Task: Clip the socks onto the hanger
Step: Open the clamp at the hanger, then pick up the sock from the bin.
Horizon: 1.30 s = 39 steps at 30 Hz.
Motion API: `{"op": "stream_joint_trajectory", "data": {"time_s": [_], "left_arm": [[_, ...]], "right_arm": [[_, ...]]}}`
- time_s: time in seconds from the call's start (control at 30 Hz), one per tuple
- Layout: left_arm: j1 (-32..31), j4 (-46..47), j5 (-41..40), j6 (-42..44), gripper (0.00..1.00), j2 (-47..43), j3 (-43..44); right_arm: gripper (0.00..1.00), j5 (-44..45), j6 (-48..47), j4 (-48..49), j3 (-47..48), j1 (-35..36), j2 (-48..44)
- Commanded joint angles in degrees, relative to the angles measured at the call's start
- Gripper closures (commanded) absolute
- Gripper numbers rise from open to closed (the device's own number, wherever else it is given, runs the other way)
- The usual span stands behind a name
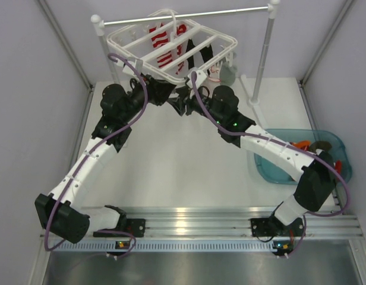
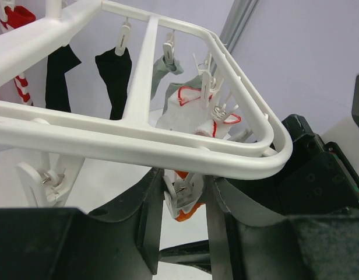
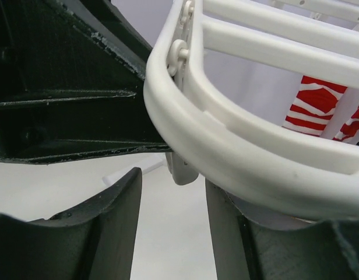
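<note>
1 hanger (image 2: 138,140), 2 black socks (image 2: 115,76)

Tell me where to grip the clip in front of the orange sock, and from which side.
Pinch the clip across its flat white sides, in front of the orange sock. Come from below the hanger rim: the clip dangles straight down there, between the left claw fingers.

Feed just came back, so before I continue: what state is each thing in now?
Hanger: hanging from rail.
Striped socks: hanging on it.
Black socks: clipped.
Grey sock: clipped.
White sock: clipped.
Orange sock: behind an empty clip.
Left claw: flanking that clip, grip unclear.
Right claw: open, empty.
Bin: holding socks.
</note>
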Motion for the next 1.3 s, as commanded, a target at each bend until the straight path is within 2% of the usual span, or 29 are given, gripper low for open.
{"op": "stream_joint_trajectory", "data": {"time_s": [0.0, 0.17, 0.33, 0.43, 0.47, 0.5, 0.57, 0.63, 0.7, 0.9, 1.03, 1.17, 1.23, 1.27], "left_arm": [[-0.1, 3.0, 1.9, -0.7, 1.00, -0.6, 1.6], [-0.1, 2.3, 2.7, 0.2, 1.00, -0.5, 2.0], [0.0, 0.8, 1.6, 0.3, 1.00, -0.4, 2.6], [0.0, 0.6, 2.4, -0.4, 1.00, 0.1, 3.0], [0.0, 0.6, 2.3, -0.3, 1.00, 0.1, 2.9], [0.1, 0.6, 2.2, -0.3, 1.00, 0.1, 2.8], [0.2, 0.7, 2.0, 0.1, 1.00, 0.2, 2.8], [0.2, 0.6, 2.0, 0.0, 1.00, 0.3, 2.7], [0.2, 0.9, 1.7, 0.1, 1.00, 0.3, 2.6], [0.2, 0.9, 0.8, 1.0, 1.00, 0.1, 2.0], [0.2, 1.9, 2.7, 1.0, 1.00, -0.5, 0.8], [0.2, 2.5, 3.8, 1.0, 1.00, -0.4, 0.8], [0.2, 2.3, 4.1, 1.9, 1.00, -0.4, 1.0], [0.3, 2.2, 4.4, 2.3, 1.00, -0.4, 1.0]], "right_arm": [[0.53, -3.6, 2.5, 4.9, 1.5, -1.4, -2.0], [0.48, -7.3, 4.7, 6.0, 2.4, -2.7, -1.4], [0.39, -13.5, 7.2, 0.7, 1.4, -5.1, -4.6], [0.25, -19.2, 6.7, -7.8, 0.0, -6.9, -7.9], [0.22, -20.0, 6.6, -7.8, -0.3, -7.3, -8.6], [0.20, -20.9, 6.5, -12.2, -0.6, -8.0, -9.5], [0.04, -23.5, 5.9, -15.7, -1.9, -9.9, -12.1], [0.01, -25.4, 5.9, -22.0, -3.1, -12.6, -14.9], [0.00, -28.0, 6.0, -26.7, -5.5, -15.0, -16.7], [0.00, -35.1, -3.7, -41.1, -9.3, -27.4, -22.2], [0.02, -36.6, -4.6, -44.3, -11.2, -35.2, -24.9], [0.06, -38.5, -3.9, -47.6, -11.1, -40.8, -24.5], [0.06, -40.3, -8.4, -51.6, -10.3, -44.6, -23.0], [0.05, -40.8, -11.5, -57.7, -9.7, -47.5, -22.4]]}}
